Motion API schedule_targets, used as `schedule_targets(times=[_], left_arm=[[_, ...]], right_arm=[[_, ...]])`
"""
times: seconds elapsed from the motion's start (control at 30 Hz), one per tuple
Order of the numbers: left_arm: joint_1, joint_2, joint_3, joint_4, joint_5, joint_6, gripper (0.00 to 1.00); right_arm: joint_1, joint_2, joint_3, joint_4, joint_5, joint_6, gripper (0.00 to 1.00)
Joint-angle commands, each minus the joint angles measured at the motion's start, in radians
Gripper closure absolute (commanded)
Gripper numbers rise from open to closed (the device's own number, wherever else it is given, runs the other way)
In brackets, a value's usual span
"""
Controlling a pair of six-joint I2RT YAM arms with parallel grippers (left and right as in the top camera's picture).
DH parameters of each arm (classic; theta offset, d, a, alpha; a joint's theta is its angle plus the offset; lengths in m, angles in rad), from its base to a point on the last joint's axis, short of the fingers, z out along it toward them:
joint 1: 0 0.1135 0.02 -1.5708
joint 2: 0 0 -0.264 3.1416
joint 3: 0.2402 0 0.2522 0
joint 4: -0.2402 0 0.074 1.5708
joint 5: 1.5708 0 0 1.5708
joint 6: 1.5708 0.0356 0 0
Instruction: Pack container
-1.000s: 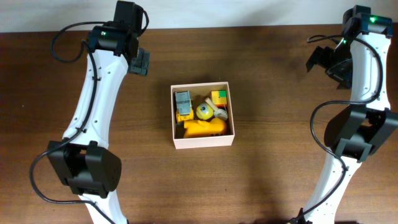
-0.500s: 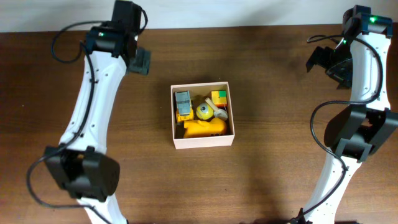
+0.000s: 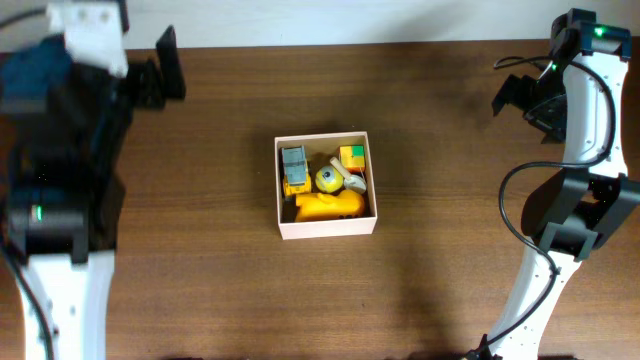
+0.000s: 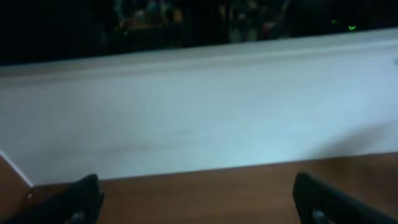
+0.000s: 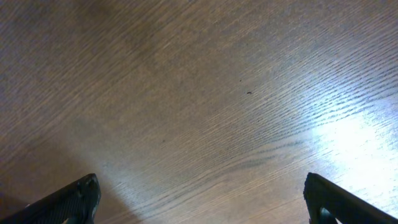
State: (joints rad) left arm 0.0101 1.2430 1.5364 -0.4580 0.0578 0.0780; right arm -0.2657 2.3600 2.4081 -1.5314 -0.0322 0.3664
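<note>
Container, a square shallow white cardboard box w/ tan inside (image 3: 328, 226), at centre of overhead frame on brown wooden table (image 3: 220, 300). Inside: yellow plastic toy (image 3: 325, 205), grey-and-yellow truck (image 3: 293, 168), yellow ball (image 3: 328, 180), green-and-yellow block (image 3: 351, 157). Nothing loose on table, so packing prob. done (or very nearly).

Left arm (image 3: 60, 150) blurred, filling left edge of overhead frame, raised close to camera. Left gripper (image 4: 196, 180) aimed past far table edge, fingers spread wide, nothing between.

Right arm (image 3: 585, 110) along right edge, upright. Right gripper (image 5: 200, 180) at upper right, well apart from container, fingers wide apart over bare wood, empty.
</note>
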Motion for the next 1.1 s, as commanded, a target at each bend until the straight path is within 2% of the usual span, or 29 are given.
schedule_targets(times=[0.0,0.23,0.57,0.77,1.07], left_arm=[[0.029,-0.102,-0.223,0.101,0.122,0.055,0.01],[0.030,-0.375,-0.683,0.397,0.118,0.082,0.01],[0.030,-0.742,-1.224,0.688,0.119,0.081,0.01],[0.030,-0.922,-1.413,0.745,0.119,0.081,0.01],[0.029,-1.077,-1.512,0.703,0.118,0.081,0.01]], right_arm=[[0.003,0.003,-0.002,0.003,-0.005,0.009,0.01],[0.003,0.003,-0.002,0.003,-0.006,0.009,0.01],[0.003,0.003,-0.002,0.003,-0.006,0.009,0.01],[0.003,0.003,-0.002,0.003,-0.005,0.009,0.01],[0.003,0.003,-0.002,0.003,-0.006,0.009,0.01]])
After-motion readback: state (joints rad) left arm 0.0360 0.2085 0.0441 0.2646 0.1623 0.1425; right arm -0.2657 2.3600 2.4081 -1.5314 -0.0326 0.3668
